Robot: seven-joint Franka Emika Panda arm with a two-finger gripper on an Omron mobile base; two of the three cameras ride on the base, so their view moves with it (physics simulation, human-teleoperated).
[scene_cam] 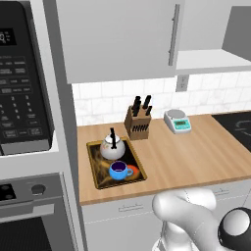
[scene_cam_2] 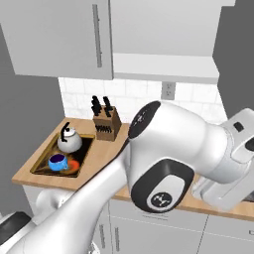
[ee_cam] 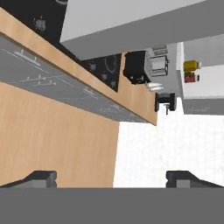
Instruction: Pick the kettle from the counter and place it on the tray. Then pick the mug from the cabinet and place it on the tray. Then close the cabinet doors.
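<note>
The kettle (scene_cam: 112,147) and the mug (scene_cam: 118,170) both sit on the tray (scene_cam: 93,166), the kettle at its far end and the mug at its near end, just beside each other. By that, only the doors are left to do.

The hand (ee_cam: 113,179) is spread wide with nothing between its fingertips (ee_cam: 41,177). Its camera is rolled, looking along the edge of the tabletop (scene_cam: 186,157) rather than at the cabinet (scene_cam_2: 163,30).

The left door (scene_cam: 122,39) looks shut, or close to it, its bar handle (scene_cam: 172,34) upright at its inner edge. The right half stands open, with the white shelf (scene_cam: 206,60) bare to view. The darker panel at the far side appears to be the right door (scene_cam: 240,29), swung out toward the robot.

The coming move turns on that panel. Going by the tabletop level the hand camera shows, it lies level with the hand and off to the side away from the tray. Its long axis runs vertically, so the push should probably land on its outward face near the free edge and sweep toward the left door. Its handle can't be made out.
</note>
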